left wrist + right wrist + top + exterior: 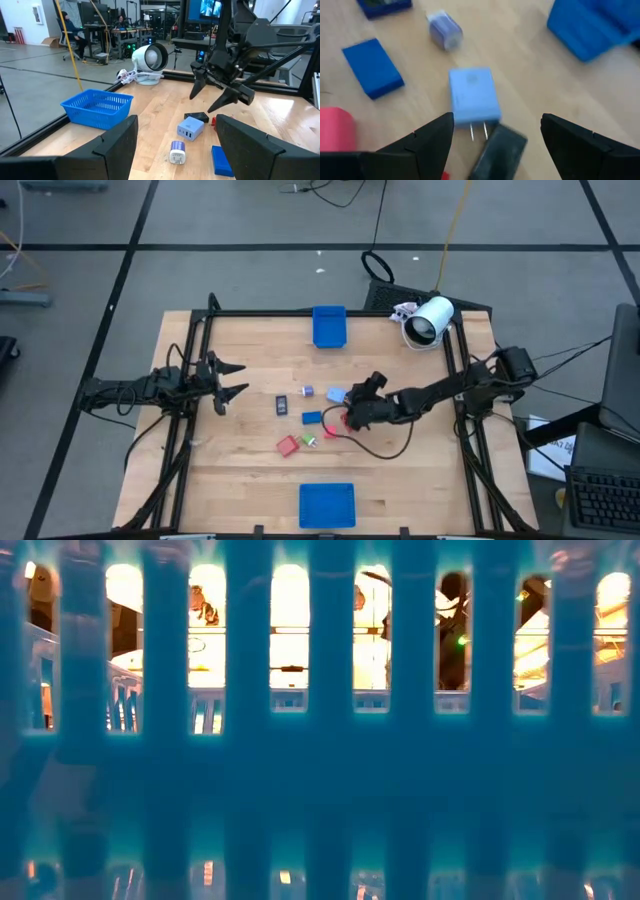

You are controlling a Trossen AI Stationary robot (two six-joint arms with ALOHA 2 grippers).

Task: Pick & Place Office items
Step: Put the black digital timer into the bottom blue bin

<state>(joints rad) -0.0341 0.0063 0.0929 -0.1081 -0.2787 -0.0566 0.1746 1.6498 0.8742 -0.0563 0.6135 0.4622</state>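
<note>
The small office items lie loose on the wood near the table's middle: a light blue plug charger (474, 95), a dark rectangular piece (500, 147), a blue block (372, 67), a purple piece (444, 31), and red (288, 445) and green (308, 441) bits. My right gripper (496, 120) is open and hovers just above the charger and the dark piece, its fingers on either side of them and clear of both. In the left wrist view it (201, 102) hangs above the items. My left gripper (235, 380) waits open at the table's left.
One blue tray (329, 326) sits at the far edge and another (327, 505) at the near edge, its slotted wall (320, 740) filling the low view. A white cylindrical device (430, 320) lies at the far right corner. A black cable (385, 448) loops beneath the right arm.
</note>
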